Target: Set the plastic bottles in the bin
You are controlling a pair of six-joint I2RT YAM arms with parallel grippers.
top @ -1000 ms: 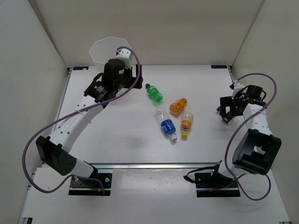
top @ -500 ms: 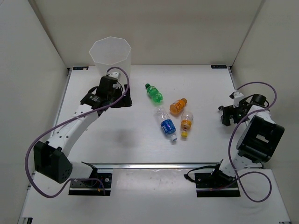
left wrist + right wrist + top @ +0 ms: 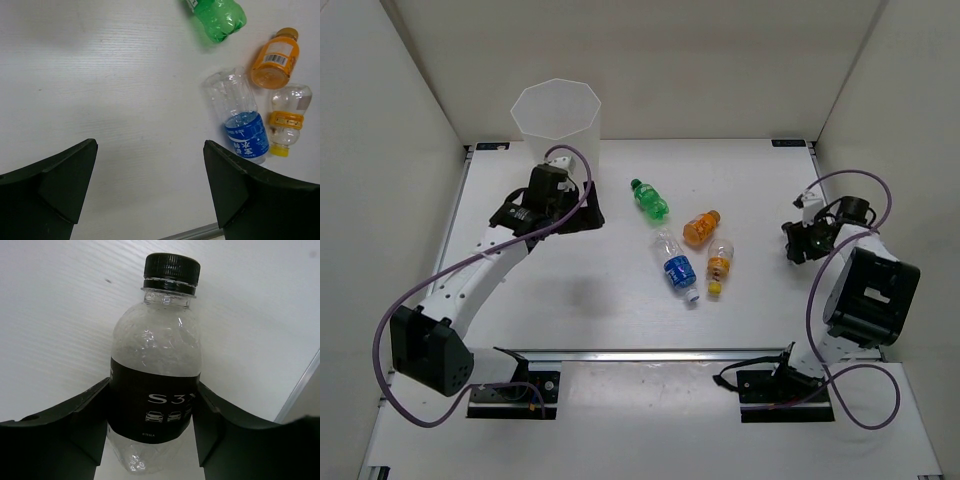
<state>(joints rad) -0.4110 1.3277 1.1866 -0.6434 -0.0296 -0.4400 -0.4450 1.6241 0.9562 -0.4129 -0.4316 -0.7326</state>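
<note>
While your right gripper (image 3: 152, 422) is clamped across the label of a clear bottle with a black cap (image 3: 156, 355), the step in hand looks like the pick-up of that one piece at the right side of the table (image 3: 620, 290); whether it has left the surface, you cannot tell. The bin (image 3: 557, 112) stands upright at the far left corner, well apart from that grip, so your next move calls for a lift high enough to pass its tall rim and a long carry across. Your left gripper (image 3: 150, 165) hangs near the bin's foot, jaws wide and empty. Four bottles lie on their sides mid-table: the green bottle (image 3: 218, 15), the orange bottle (image 3: 275, 59), the blue-labelled bottle (image 3: 241, 124) and the yellow-capped bottle (image 3: 285, 120) just beside it. Only the right wrist view shows you the held bottle; from above the arm hides it. Only the top view shows you the bin.
</note>
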